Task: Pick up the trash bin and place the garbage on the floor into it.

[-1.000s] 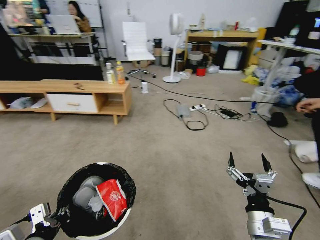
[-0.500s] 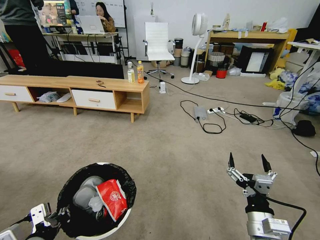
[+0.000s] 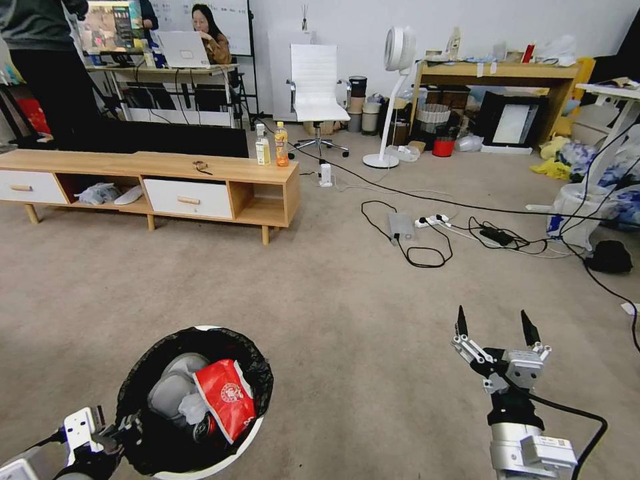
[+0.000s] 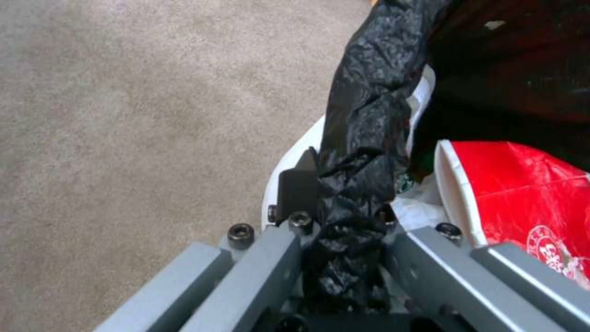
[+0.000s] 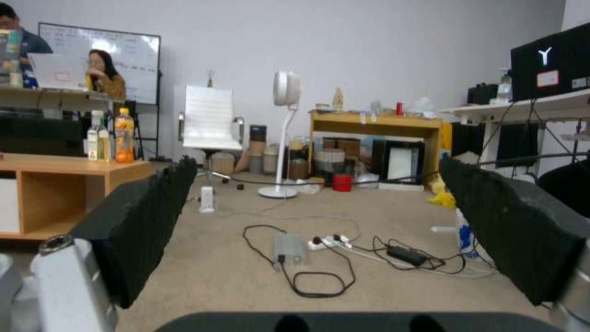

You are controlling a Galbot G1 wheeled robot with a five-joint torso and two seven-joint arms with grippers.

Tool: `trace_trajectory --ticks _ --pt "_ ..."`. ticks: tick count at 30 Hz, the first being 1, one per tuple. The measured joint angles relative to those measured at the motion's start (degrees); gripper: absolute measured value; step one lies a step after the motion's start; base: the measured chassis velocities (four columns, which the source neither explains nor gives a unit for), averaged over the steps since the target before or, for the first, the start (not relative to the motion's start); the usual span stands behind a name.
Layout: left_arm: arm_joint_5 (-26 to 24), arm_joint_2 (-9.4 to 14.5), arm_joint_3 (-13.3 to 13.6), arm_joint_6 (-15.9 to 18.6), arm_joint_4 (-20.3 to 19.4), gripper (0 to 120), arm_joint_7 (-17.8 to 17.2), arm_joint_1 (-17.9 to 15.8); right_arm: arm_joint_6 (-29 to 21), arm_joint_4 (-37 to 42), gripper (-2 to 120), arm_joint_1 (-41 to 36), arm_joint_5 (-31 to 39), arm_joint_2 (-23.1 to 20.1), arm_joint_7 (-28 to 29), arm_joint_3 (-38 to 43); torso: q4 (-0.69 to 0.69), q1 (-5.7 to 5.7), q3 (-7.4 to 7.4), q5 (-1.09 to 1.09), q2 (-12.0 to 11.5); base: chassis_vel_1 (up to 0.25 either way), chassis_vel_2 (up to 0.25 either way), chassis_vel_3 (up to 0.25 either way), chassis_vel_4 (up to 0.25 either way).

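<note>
Head view: the trash bin [image 3: 193, 400], holding a red packet [image 3: 227, 398] and pale litter, hangs above the carpet [image 3: 333, 320], its near rim pinched by the left pincer [image 3: 117, 437]. The right pincer [image 3: 493, 327] hovers well to the bin's right, fingers spread.

Left wrist view: the pincer's fingers [image 4: 298, 189] clamp the bin's black bag [image 4: 362, 152] and white rim, the packet just inside.

Right wrist view: spread pads [image 5: 147, 216] frame cables [image 5: 320, 267] on the carpet.
</note>
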Motion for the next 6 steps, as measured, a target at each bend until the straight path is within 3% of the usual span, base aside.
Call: trace_trajectory --ticks 3,6 --pt "0.0 0.0 0.0 0.0 0.1 1 0.0 -0.1 0.0 0.0 100 -0.1 0.0 0.0 0.0 0.0 0.00 0.00 0.00 0.00 0.0 0.000 0.000 0.000 0.000" --pt "0.0 0.0 0.0 0.0 0.2 1 0.0 -0.1 0.0 -0.1 100 -0.1 0.0 0.0 0.0 0.1 0.00 0.00 -0.01 0.00 0.0 -0.066 0.083 0.066 -0.076"
